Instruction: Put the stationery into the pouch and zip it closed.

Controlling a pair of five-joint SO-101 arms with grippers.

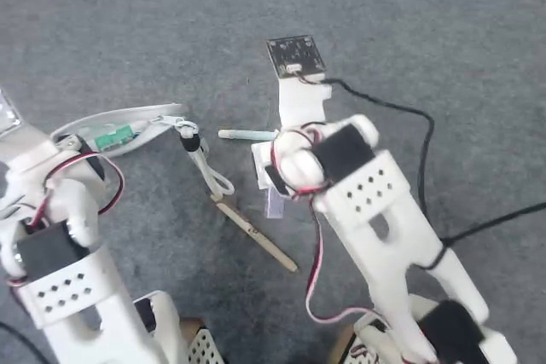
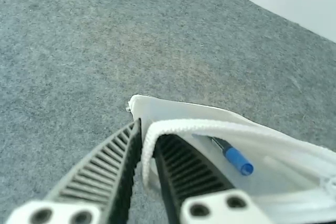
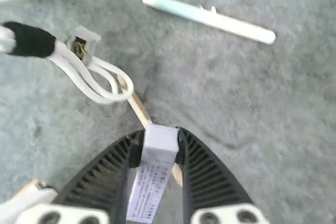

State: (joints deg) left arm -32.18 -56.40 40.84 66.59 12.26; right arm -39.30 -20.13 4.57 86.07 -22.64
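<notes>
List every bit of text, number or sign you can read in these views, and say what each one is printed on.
No text here is clear enough to quote.
Label on the white block held in the right gripper: several lines of print, too blurred to read.
Green item at the mouth of the pouch: pale marks, too small to read.

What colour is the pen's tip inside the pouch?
The tip is blue; clearest in left wrist view.
</notes>
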